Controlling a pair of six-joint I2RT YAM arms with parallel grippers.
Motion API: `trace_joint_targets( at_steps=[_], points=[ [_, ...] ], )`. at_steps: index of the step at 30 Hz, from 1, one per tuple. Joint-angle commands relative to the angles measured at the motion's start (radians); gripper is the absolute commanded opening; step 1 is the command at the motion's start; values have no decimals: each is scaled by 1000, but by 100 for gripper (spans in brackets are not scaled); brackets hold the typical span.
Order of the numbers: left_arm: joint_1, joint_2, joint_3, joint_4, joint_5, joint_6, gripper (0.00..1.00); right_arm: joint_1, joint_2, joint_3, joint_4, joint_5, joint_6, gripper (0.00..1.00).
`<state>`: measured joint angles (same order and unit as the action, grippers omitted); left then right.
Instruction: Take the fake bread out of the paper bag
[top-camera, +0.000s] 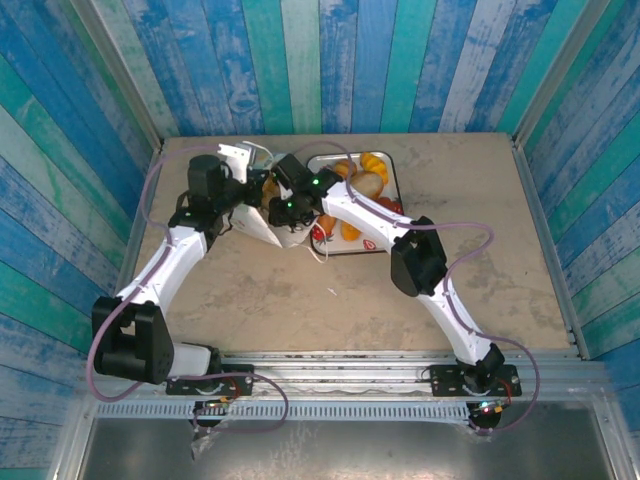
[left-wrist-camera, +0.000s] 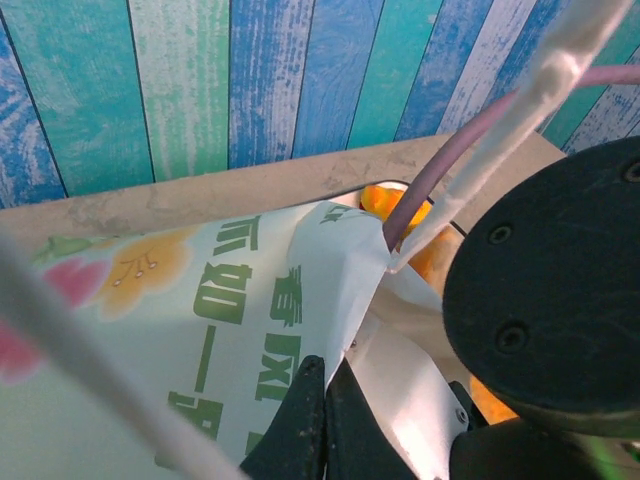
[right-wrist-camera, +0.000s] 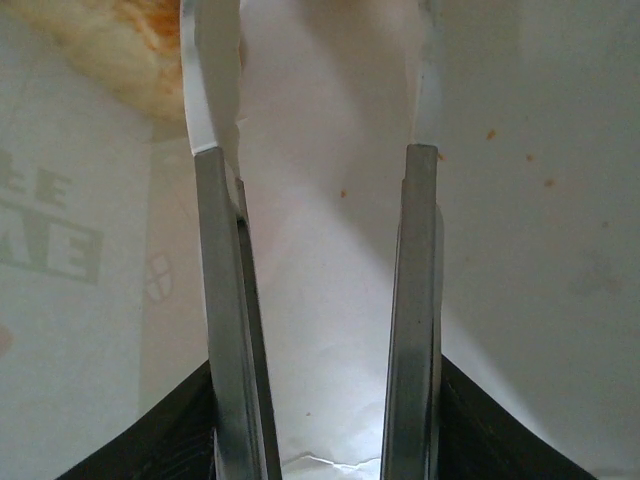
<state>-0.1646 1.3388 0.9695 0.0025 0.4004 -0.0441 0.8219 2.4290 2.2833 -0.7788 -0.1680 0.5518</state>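
paper bag (top-camera: 262, 226) tilted, mouth twd tray (top-camera: 392, 158) (left end effector (left-wrist-camera: 325, 382) pinching)

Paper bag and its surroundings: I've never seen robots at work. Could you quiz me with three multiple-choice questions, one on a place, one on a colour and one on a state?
1. Where is the tray?
A) At the near edge, by the arm bases
B) At the back of the table, just right of the paper bag
C) On top of the bag

2. What colour are the walls?
A) Plain red
B) Bare grey
C) Blue and green planks

3. How is the left gripper?
A) Shut on the bag's edge
B) Wide open
C) Holding a bun

Answers: B, the overhead view shows the tray beside the bag at the back; C, striped painted planks surround the table; A, it is pinched closed on the paper.
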Motion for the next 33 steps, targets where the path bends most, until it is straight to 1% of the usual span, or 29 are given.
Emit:
trace_joint_targets(
  at_steps=[1,9,11,14,17,18,20,23,29,33],
  points=[
    [-16,11,24,-19,67,-12,0,-10,31,31,-6,28,17,51],
    [-18,-21,-3,-47,116,-55,0,-11,38,83,16,11,13,51],
    [-18,-21,-5,-49,137,-63,0,-10,38,88,16,22,13,46],
    [-18,-22,-5,-42,165,-78,0,-11,37,80,13,44,16,34],
    [-18,-27,-5,-48,174,-82,0,-15,35,62,10,62,17,31],
    [-18,-28,-5,-52,169,-79,0,-16,33,55,9,65,17,28],
    [-18,-33,-5,-57,151,-79,0,-17,27,46,10,70,16,22],
    [-18,-34,-3,-66,113,-77,0,-17,13,38,11,71,9,16],
    [-18,-17,3,-91,-34,-87,0,-17,-48,-9,11,51,-7,2],
    [-18,-14,-1,-88,-90,-89,0,-15,-112,-84,28,17,-14,1]
  ],
)
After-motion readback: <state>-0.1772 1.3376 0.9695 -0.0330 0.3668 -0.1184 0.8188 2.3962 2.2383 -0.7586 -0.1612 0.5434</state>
